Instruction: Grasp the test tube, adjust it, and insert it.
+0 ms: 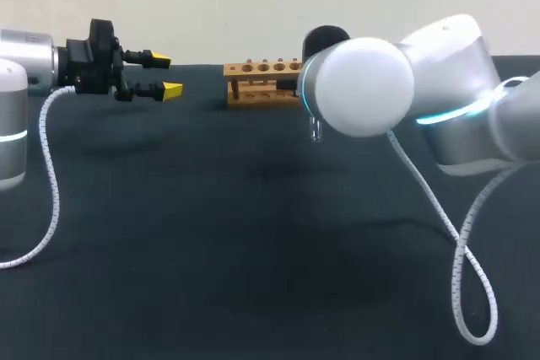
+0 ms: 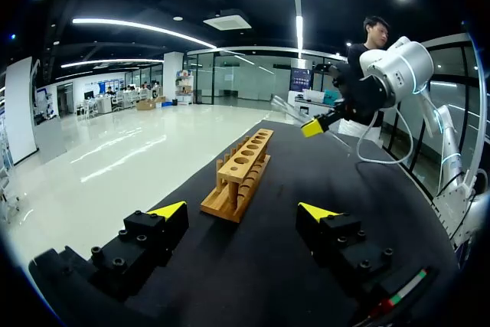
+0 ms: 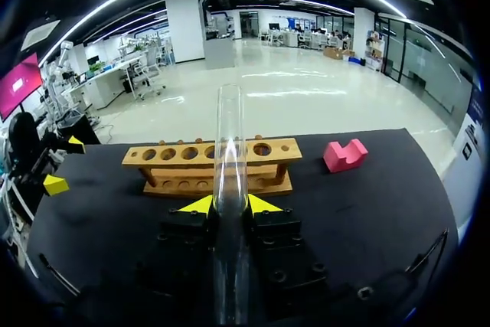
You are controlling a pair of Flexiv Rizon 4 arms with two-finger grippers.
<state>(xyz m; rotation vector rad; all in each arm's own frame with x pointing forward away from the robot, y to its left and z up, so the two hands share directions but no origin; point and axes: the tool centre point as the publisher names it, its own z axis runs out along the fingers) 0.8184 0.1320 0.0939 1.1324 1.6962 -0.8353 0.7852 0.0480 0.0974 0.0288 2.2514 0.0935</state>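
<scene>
Yellow tips of the right gripper [image 3: 230, 204] clamp a clear glass test tube [image 3: 229, 135] short of the holed wooden rack [image 3: 184, 186] at 12 o'clock on the black table [image 1: 211, 250]. An angular pink block [image 3: 344, 155] lies at the rack's 3 o'clock. From overhead, the right arm's rounded white joint [image 1: 363, 86] hides the rack's right end, while the left gripper [image 1: 165, 75], fingers apart, hovers at its 9 o'clock.
</scene>
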